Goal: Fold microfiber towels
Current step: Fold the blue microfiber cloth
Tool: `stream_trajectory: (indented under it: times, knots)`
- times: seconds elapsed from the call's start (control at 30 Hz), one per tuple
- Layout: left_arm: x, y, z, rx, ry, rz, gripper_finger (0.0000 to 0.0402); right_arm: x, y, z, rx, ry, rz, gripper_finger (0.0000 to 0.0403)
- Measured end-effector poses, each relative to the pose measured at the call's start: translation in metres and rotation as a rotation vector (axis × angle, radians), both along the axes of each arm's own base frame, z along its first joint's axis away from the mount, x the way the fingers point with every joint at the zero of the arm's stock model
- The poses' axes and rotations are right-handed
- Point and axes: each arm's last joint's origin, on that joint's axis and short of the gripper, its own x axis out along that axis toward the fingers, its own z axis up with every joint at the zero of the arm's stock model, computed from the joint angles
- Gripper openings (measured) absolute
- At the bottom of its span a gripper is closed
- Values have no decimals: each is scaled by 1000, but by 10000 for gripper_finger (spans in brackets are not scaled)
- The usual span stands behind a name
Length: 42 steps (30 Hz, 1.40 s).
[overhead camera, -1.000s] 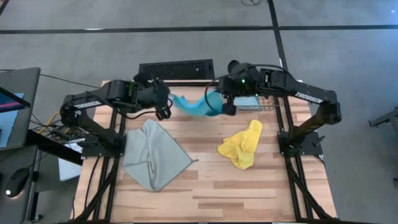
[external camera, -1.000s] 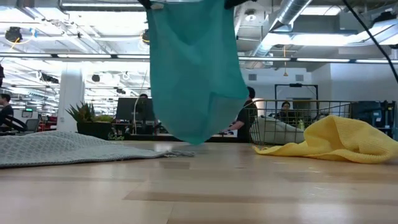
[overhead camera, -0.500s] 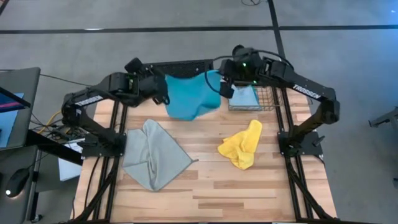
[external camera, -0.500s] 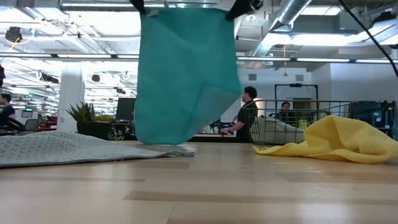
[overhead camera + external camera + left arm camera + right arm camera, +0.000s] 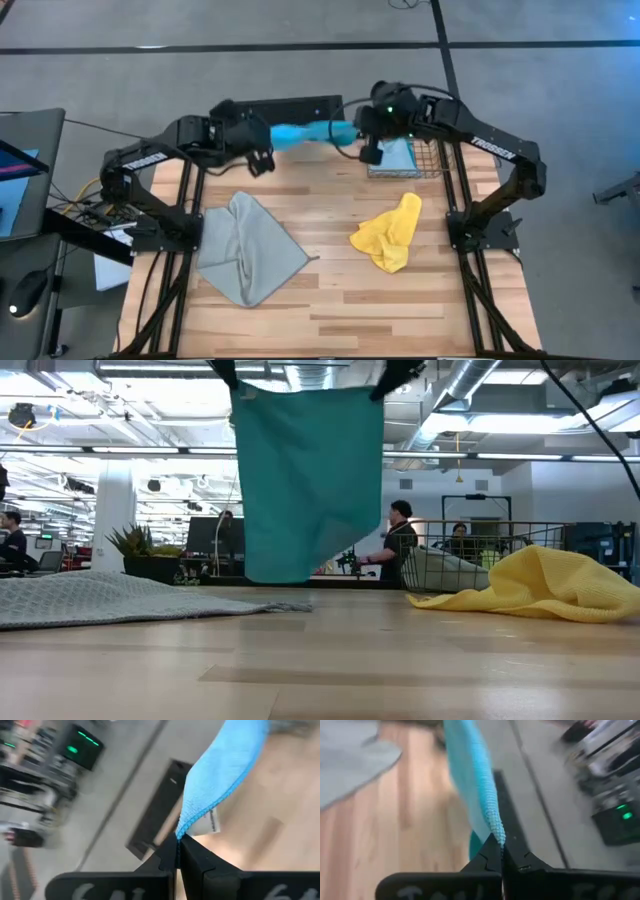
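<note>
I count four towels: a cyan-blue towel point(image 5: 305, 133) in the air, a grey-green towel point(image 5: 246, 249) spread on the bench point(image 5: 330, 310) toward its left, a crumpled yellow towel point(image 5: 389, 231) toward its right, and a pale blue towel point(image 5: 395, 156) lying in the wire basket point(image 5: 438, 163) at the far right corner. I see two arms. My left gripper point(image 5: 262, 163) and right gripper point(image 5: 368, 152) each have their fingers pinched tight on a top corner of the cyan-blue towel, stretching it taut above the bench's far edge. In the low view it hangs flat, its bottom edge near the wood. The nearest strip of the bench lies bare.
</note>
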Motion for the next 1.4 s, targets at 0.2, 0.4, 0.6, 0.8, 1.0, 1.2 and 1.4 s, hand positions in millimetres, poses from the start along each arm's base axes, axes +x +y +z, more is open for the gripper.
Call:
stream_trajectory:
  times: [0.2,0.4,0.6,0.8,1.0,1.2,1.4]
  knots:
    - [1,-30,-16,-160,56,-37,0,8,21,-23,109,162,44,7]
    - [9,-59,-46,-302,130,-74,0,17,38,-43,190,280,49,7]
    - [9,-90,-69,-413,148,-80,0,23,64,-58,232,393,86,7]
    - [3,-118,-68,-460,122,-114,0,27,91,-61,251,410,150,7]
    - [3,-113,-65,-262,111,-117,0,31,82,-54,86,343,125,7]
    - [5,-70,-58,-90,91,14,0,34,36,-40,-70,261,-12,7]
    - [3,-27,-27,68,34,100,0,32,-4,-16,-154,133,-84,7]
